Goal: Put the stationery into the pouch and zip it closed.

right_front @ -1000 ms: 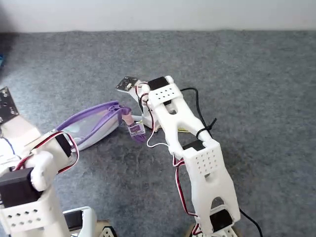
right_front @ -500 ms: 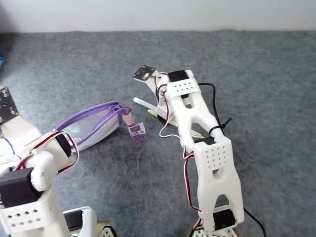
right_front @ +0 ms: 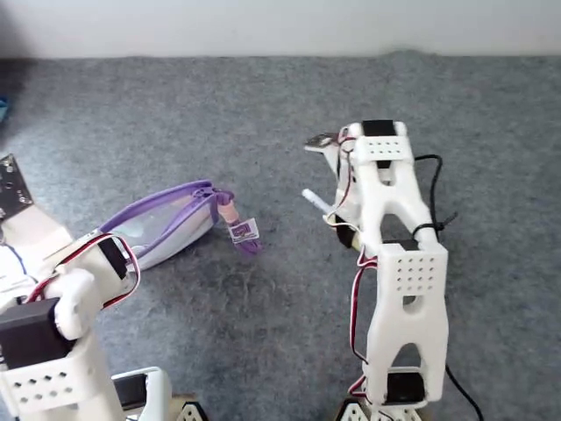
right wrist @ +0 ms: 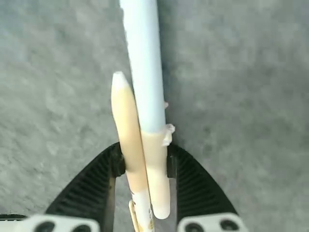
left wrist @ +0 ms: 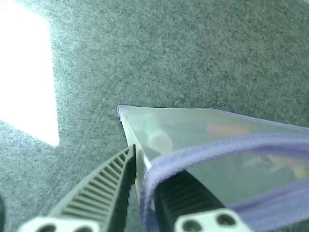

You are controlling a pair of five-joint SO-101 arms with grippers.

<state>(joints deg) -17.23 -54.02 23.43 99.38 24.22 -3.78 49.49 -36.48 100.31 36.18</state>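
At about 8 o'clock in the high view, nearest the arms' bases, the left pincer [left wrist: 142, 164] is closed on a corner of the pouch [right_front: 162, 219]. The pouch is clear with a purple edge and lies on the grey carpet [right_front: 263, 333], its mouth toward 3 o'clock. Farther on, at 3 o'clock from the mouth and well apart, the right pincer [right wrist: 143, 155] grips a white pen [right wrist: 142, 63] and a cream pen [right wrist: 126, 125] side by side. I judge the task partly done: faint shapes show inside, but these pens are not yet in and the zip is not yet closed.
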